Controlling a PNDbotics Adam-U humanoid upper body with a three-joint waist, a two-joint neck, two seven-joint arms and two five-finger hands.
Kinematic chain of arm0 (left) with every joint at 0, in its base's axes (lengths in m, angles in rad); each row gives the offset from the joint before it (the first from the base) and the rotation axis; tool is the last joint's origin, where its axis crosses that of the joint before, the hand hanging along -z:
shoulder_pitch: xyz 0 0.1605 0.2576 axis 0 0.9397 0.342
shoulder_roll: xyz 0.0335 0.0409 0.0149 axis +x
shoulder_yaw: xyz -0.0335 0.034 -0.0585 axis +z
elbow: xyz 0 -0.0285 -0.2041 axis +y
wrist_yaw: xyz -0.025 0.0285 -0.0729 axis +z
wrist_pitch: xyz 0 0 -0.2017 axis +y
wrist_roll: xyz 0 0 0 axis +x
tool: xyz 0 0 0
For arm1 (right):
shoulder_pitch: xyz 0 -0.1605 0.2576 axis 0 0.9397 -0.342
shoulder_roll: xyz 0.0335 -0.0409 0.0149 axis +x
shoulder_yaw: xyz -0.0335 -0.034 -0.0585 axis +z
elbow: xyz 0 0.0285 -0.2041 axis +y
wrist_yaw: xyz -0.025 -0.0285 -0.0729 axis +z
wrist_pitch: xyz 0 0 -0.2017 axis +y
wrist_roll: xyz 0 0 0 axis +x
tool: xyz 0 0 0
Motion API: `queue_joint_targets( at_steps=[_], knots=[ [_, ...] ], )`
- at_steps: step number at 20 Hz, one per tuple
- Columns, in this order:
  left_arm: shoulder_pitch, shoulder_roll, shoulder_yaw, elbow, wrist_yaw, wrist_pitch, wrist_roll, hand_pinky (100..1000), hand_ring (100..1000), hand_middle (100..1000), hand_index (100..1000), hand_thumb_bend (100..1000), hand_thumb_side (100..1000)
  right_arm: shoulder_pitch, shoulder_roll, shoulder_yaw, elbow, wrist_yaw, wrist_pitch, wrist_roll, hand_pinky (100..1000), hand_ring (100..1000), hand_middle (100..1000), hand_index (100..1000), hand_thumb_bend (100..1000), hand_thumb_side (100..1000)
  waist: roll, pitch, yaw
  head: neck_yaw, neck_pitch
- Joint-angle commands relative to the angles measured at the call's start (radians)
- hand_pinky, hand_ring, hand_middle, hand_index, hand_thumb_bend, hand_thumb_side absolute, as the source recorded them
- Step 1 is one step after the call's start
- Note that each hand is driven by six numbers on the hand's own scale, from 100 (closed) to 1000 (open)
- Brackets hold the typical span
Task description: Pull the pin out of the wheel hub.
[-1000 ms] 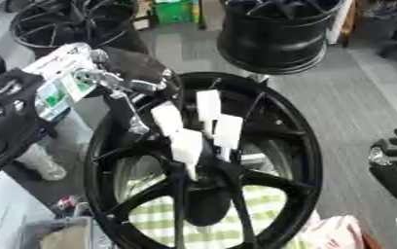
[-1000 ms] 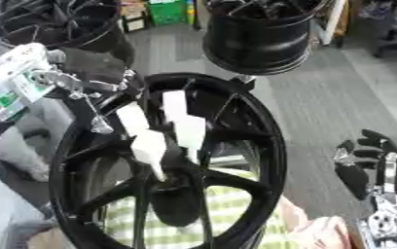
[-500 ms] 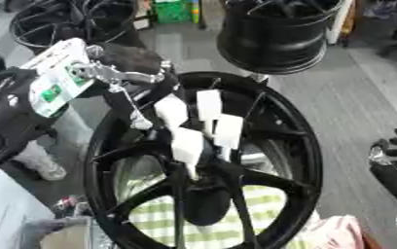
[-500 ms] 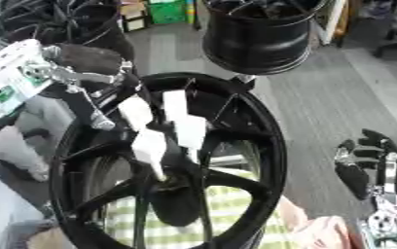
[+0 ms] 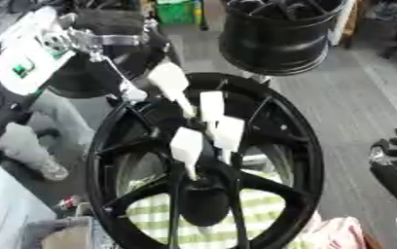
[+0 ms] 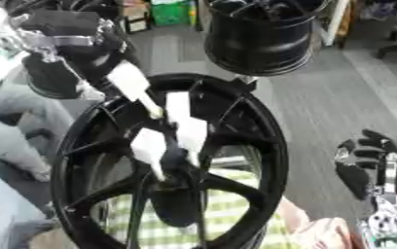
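The left hand (image 5: 108, 36) at 11 o'clock pinches a white-tagged pin (image 5: 170, 82) lifted above the black wheel hub (image 5: 206, 194); the right hand (image 6: 364, 163) rests with fingers relaxed at 3 o'clock.

place: wheel workshop | cues: black rims (image 5: 279, 36) on grey floor (image 5: 355, 97)

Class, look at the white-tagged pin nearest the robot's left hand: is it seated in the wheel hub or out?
Out: the pin hangs tilted above the spokes, clear of the wheel hub, near the left robot hand.
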Motion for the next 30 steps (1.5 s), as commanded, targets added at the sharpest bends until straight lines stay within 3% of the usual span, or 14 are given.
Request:
queue_joint_targets(
  at_steps=[1, 4, 8, 9, 10, 12, 14, 17, 20, 24, 26, 28, 29, 30],
  knots=[
    [0.022, 0.098, 0.105, 0.018, 0.017, -0.35, -0.35, 621, 443, 402, 453, 176, 226, -0.001, -0.015, -0.009, -0.01, -0.002, 0.0, -0.007, 575, 630, 660, 791, 100, 197, -0.004, -0.014, 0.008, -0.009, -0.003],
    [0.085, 0.156, 0.2, 0.077, -0.014, -0.35, -0.35, 625, 452, 412, 465, 202, 229, 0.002, -0.015, -0.013, -0.01, -0.002, 0.001, -0.01, 575, 630, 660, 791, 100, 197, -0.006, -0.016, 0.018, -0.012, -0.003],
    [0.176, 0.203, 0.311, 0.219, -0.166, -0.35, -0.35, 632, 476, 441, 498, 246, 243, 0.002, -0.015, -0.014, -0.01, -0.002, 0.002, -0.012, 575, 630, 660, 791, 100, 199, -0.008, -0.019, 0.03, -0.018, -0.003],
    [0.202, 0.21, 0.336, 0.257, -0.209, -0.35, -0.347, 637, 487, 453, 512, 394, 138, 0.002, -0.014, -0.015, -0.009, -0.002, 0.002, -0.013, 575, 630, 660, 792, 100, 206, -0.009, -0.019, 0.032, -0.021, -0.003],
    [0.225, 0.214, 0.359, 0.293, -0.254, -0.35, -0.338, 637, 488, 454, 514, 254, 248, 0.002, -0.014, -0.015, -0.009, -0.002, 0.003, -0.013, 575, 630, 660, 792, 100, 199, -0.01, -0.019, 0.033, -0.022, -0.003],
    [0.275, 0.219, 0.397, 0.361, -0.355, -0.35, -0.298, 645, 510, 479, 546, 281, 255, 0.002, -0.014, -0.017, -0.01, -0.003, 0.004, -0.015, 575, 630, 660, 792, 100, 198, -0.012, -0.018, 0.035, -0.023, -0.003],
    [0.317, 0.222, 0.431, 0.426, -0.483, -0.35, -0.227, 659, 541, 510, 588, 326, 266, 0.002, -0.013, -0.018, -0.011, -0.003, 0.005, -0.015, 575, 630, 659, 791, 100, 198, -0.013, -0.016, 0.036, -0.023, -0.003],
    [0.363, 0.218, 0.483, 0.532, -0.701, -0.35, -0.066, 753, 727, 729, 816, 550, 358, 0.002, -0.012, -0.017, -0.012, -0.004, 0.006, -0.014, 575, 630, 659, 792, 100, 199, -0.017, -0.014, 0.04, -0.025, -0.003],
    [0.39, 0.203, 0.539, 0.613, -0.895, -0.327, 0.164, 790, 777, 799, 891, 607, 390, 0.001, -0.01, -0.017, -0.013, -0.005, 0.006, -0.014, 575, 630, 659, 792, 100, 198, -0.022, -0.013, 0.041, -0.026, -0.003],
    [0.429, 0.181, 0.574, 0.68, -1.047, -0.278, 0.451, 802, 781, 810, 899, 533, 376, 0.0, -0.007, -0.018, -0.015, -0.006, 0.009, -0.014, 575, 630, 659, 792, 100, 197, -0.029, -0.011, 0.04, -0.026, -0.003],
    [0.453, 0.173, 0.591, 0.71, -1.063, -0.285, 0.52, 798, 767, 798, 885, 412, 335, -0.001, -0.006, -0.019, -0.016, -0.006, 0.01, -0.015, 575, 630, 659, 792, 100, 202, -0.03, -0.01, 0.04, -0.025, -0.003],
    [0.483, 0.16, 0.62, 0.728, -1.008, -0.321, 0.542, 789, 745, 777, 863, 232, 284, -0.002, -0.004, -0.019, -0.016, -0.006, 0.01, -0.015, 576, 631, 659, 792, 100, 204, -0.03, -0.008, 0.041, -0.027, -0.003],
    [0.499, 0.152, 0.634, 0.725, -0.957, -0.336, 0.538, 785, 726, 761, 845, 100, 256, -0.002, -0.004, -0.019, -0.017, -0.006, 0.009, -0.016, 575, 631, 659, 792, 100, 205, -0.031, -0.007, 0.042, -0.028, -0.003],
    [0.52, 0.134, 0.647, 0.706, -0.878, -0.343, 0.526, 781, 713, 750, 832, 100, 263, -0.004, -0.002, -0.019, -0.017, -0.006, 0.009, -0.016, 575, 630, 659, 792, 100, 206, -0.031, -0.006, 0.042, -0.027, -0.003]
  ],
)
